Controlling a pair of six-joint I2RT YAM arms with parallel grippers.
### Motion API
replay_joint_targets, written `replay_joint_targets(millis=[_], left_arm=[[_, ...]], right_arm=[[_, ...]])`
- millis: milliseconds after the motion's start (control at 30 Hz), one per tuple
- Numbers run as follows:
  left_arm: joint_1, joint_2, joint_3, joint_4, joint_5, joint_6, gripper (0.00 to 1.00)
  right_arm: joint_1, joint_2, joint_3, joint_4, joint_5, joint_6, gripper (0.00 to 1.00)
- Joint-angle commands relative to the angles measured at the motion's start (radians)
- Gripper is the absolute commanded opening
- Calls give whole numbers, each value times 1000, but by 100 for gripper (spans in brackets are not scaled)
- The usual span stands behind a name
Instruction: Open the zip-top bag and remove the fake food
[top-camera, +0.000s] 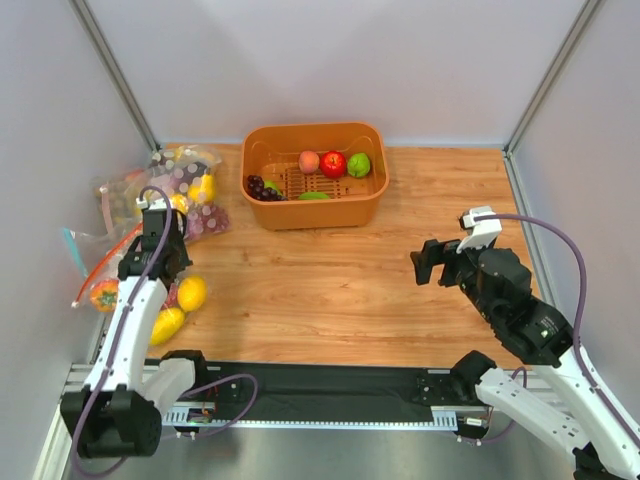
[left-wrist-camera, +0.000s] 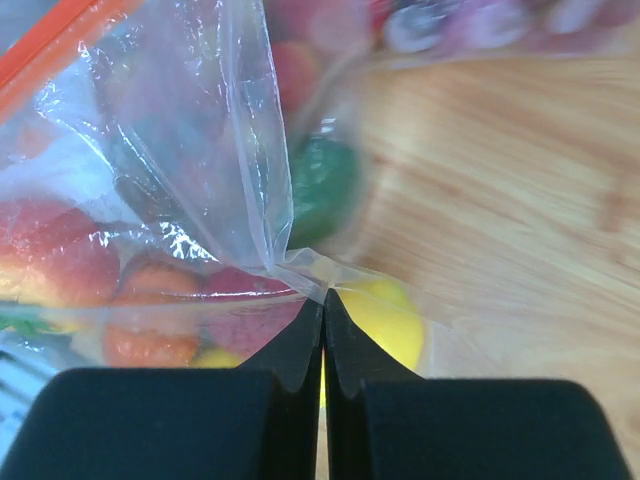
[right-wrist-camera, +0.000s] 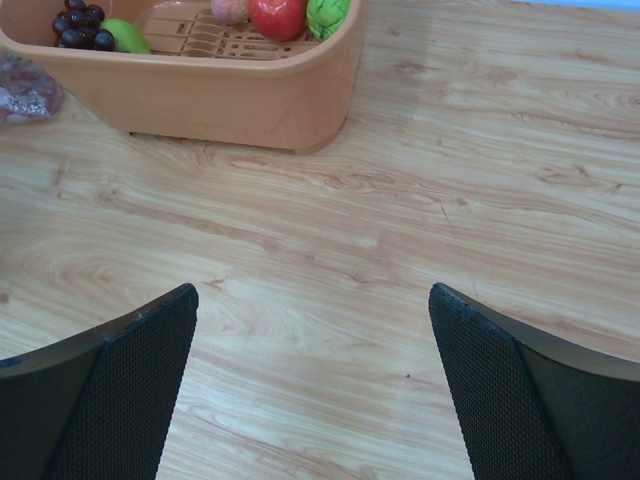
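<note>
Wooden table (top-camera: 380, 290), orange basket (top-camera: 315, 214) at back, left gripper (left-wrist-camera: 322, 308) pinching zip-top bag (left-wrist-camera: 200, 150)

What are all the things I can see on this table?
Basket: one, orange, far middle.
Peach, apple: one each, pink, red, in the basket.
Green fruit: at least two, also there.
Grapes: one bunch, purple, basket's left end.
Zip-top bag: one, clear with orange-red strip, left edge.
Lemons: two, yellow, beside the left arm.
Pepper: one, orange, left edge.
Other bags: several, clear, far left.
Left gripper: one, black, shut on the zip-top bag.
Right gripper: one, black, open.
</note>
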Motion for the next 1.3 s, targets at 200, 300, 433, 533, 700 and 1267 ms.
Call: replay_joint_targets(millis=[200,300,433,533,700,1267], left_arm=[[-111,-229,32,-27,275,25,0],[-118,-280,27,-41,355,24,0],[-125,-340,15,-37,523,17,0],[-153,-393,14,-18,666,20,0],[-168,-473,41,-18,828,19,0],[-352,-449,67,98,1081,-62,0]], right_arm=[[5,-3,61,-61,19,-56,100],[5,6,58,-57,5,-46,100],[5,39,44,-32,-45,-23,100],[5,69,37,6,-126,9,100],[5,108,35,90,-248,72,100],[110,261,133,233,-331,219,100]])
